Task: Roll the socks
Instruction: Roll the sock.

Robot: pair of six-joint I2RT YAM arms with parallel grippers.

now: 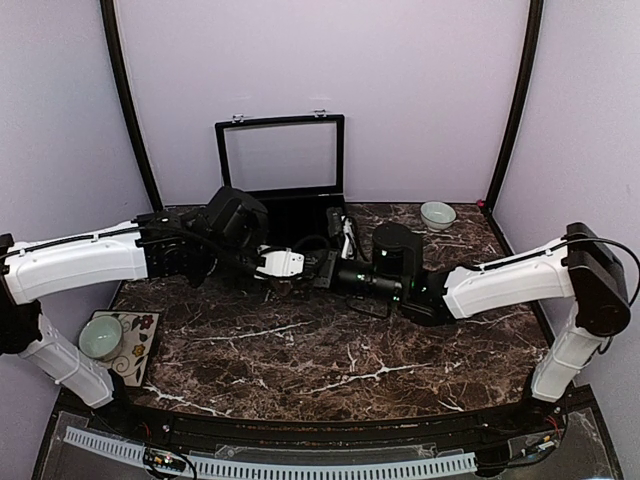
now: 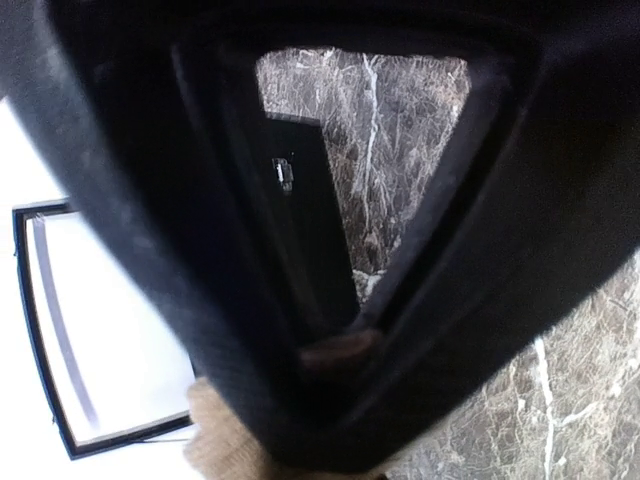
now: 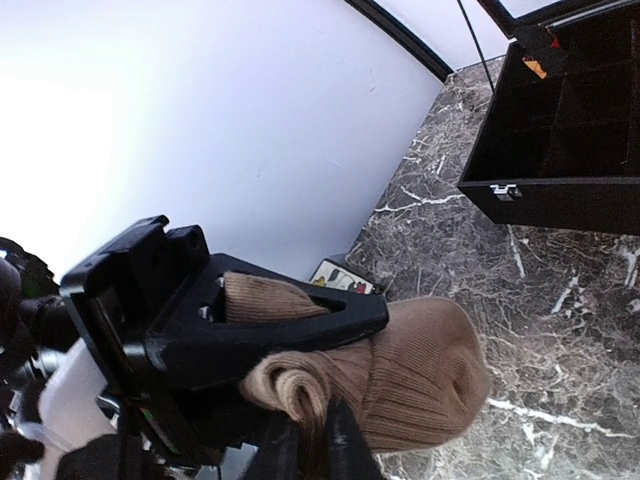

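The left fingers [image 2: 500, 260] are seen closed almost to a point, with a small fold of tan fabric pinched at their tips. From the right wrist view the same fingers are seen as a black frame clamped across the tan sock [image 3: 420, 370], which is wound into a thick roll. A coiled end is shown beside the frame, and a rounded ribbed end bulges out past it. The right fingers [image 3: 345, 452] are seen at the bottom edge of that view, drawn nearly together. Tan fabric is caught in the narrow gap between them, just below the roll. The sock is thus gripped by both sets of fingers at once, from opposite sides.

In the top view the two arms are brought together near the middle of the dark marbled surface [image 1: 330, 360], and only a small brown patch of the sock [image 1: 286, 287] is visible beneath the meeting point. Whether the roll touches the surface cannot be told.

Just behind the fingers a black case [image 1: 300, 212] is placed with its lid raised upright. Near the back right a small pale bowl [image 1: 437, 214] is set on the surface. At the front left a pale cup [image 1: 101, 337] is set on a patterned coaster [image 1: 138, 345], well apart from the sock.
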